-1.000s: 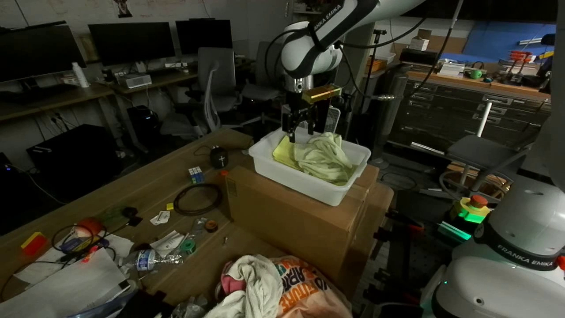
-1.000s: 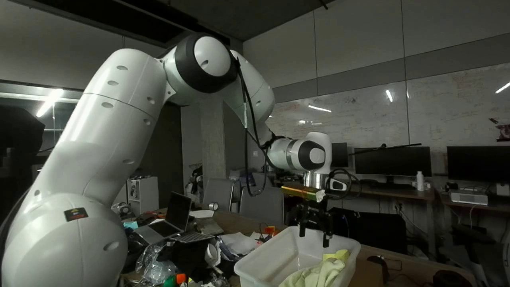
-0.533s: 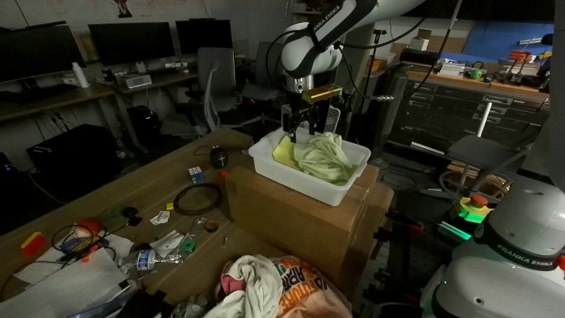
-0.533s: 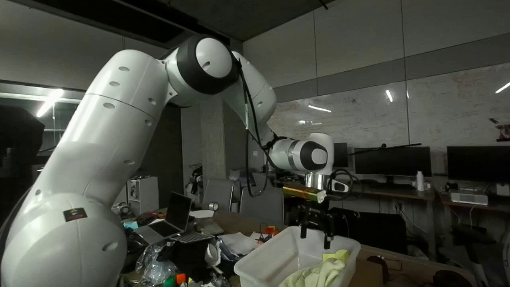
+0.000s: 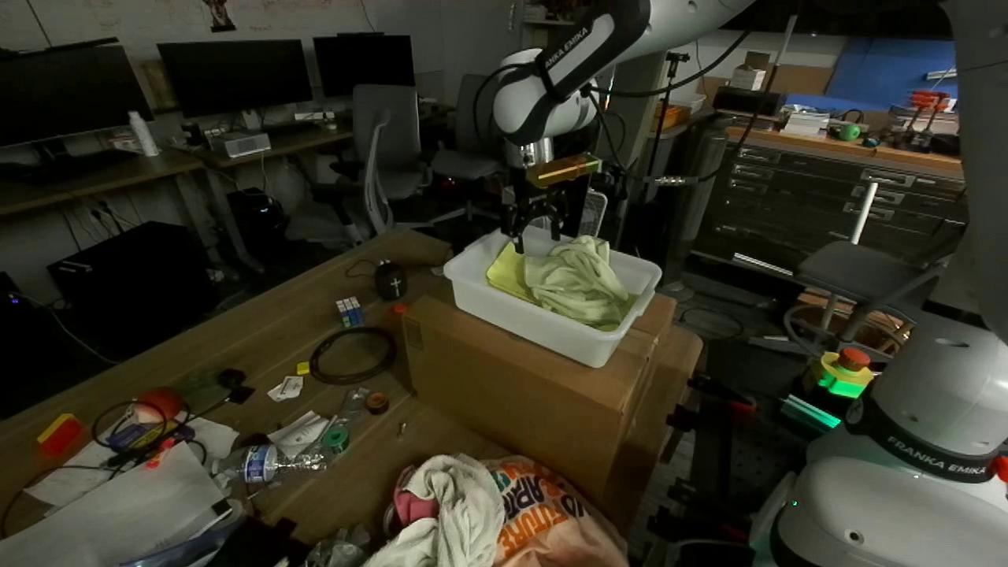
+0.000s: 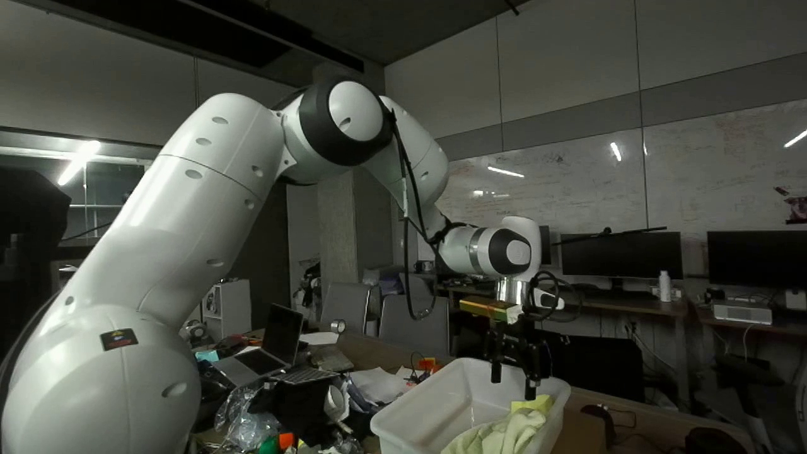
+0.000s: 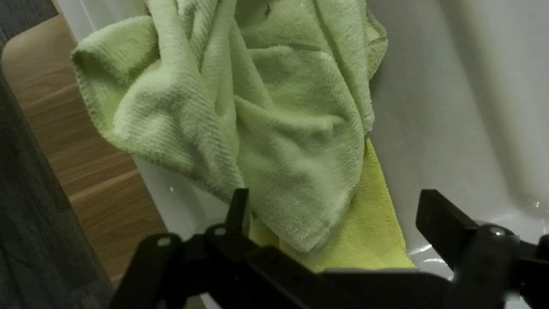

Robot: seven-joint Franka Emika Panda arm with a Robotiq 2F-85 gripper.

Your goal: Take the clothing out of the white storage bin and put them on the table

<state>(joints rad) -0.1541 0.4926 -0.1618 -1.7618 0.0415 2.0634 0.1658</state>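
Since half a second ago the arm has reached slightly further out, taking the gripper along; all else sits as it was.

Fingers well apart, holding nothing. In the wrist view they straddle the yellow cloth and the tip of the pale green cloth; looks like hover, contact I can't confirm. Spread wide presumably to pinch a fold from both sides.

Both cloths are in the white bin, yellow toward one end wall, green partly over it and bunched toward a long wall. Bin is up on a cardboard box by a corner of the table, probably for reach.

Already on the table, beside the box: whitish garment, pink-red piece, orange printed garment, heaped together by the robot-side edge.

In the way: the end wall near the fingers, a rim that could snag trailing cloth, then the box side. Between box and the opposite long edge: cable coil, puzzle cube; bottle further along. Keep drops off those.
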